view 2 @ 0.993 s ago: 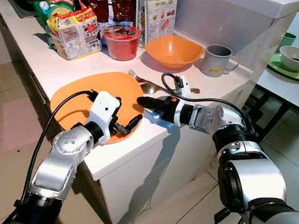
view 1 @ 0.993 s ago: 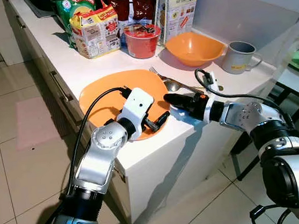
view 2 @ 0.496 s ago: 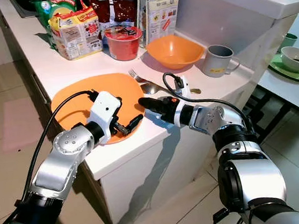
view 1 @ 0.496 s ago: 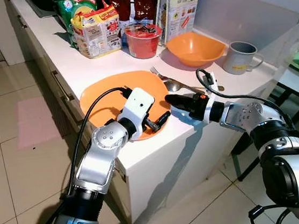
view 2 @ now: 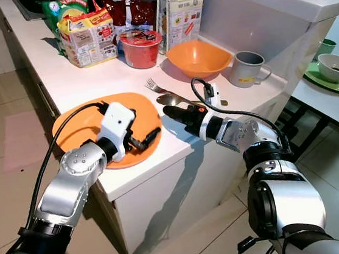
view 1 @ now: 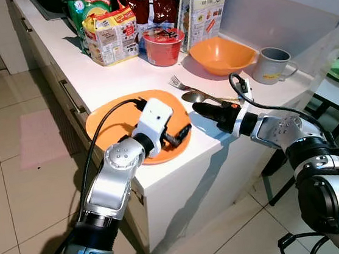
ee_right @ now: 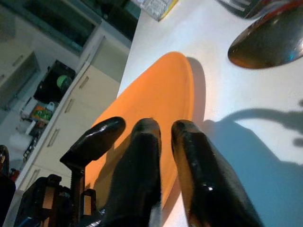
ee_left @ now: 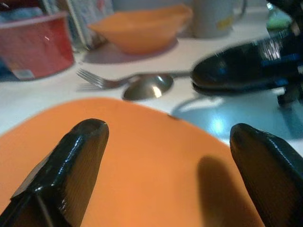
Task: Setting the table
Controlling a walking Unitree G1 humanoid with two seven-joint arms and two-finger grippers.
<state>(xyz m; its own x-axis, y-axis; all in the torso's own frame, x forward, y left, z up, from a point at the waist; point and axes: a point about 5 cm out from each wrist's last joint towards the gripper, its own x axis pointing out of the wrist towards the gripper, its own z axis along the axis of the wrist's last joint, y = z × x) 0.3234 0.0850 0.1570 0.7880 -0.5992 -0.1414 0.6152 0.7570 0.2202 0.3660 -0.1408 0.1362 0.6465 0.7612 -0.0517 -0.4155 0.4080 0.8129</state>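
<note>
Flat round orange plate (view 1: 110, 118), deep orange plastic bowl (view 1: 219, 54), red noodle cup (view 1: 163, 45), grey mug (view 1: 269, 64), white counter (view 1: 84, 75).

Home kitchen: white counter (view 1: 162, 171), food packets (view 1: 110, 35), tiled floor (view 1: 16, 181).

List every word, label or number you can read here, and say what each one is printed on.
None reads clearly.
Yellow noodle multipack: red logo, lettering too small.
Green snack bag: print blurred.
White carton: text illegible.
Red cup lid: print unreadable.
Grey mug: yellow mark, illegible.
</note>
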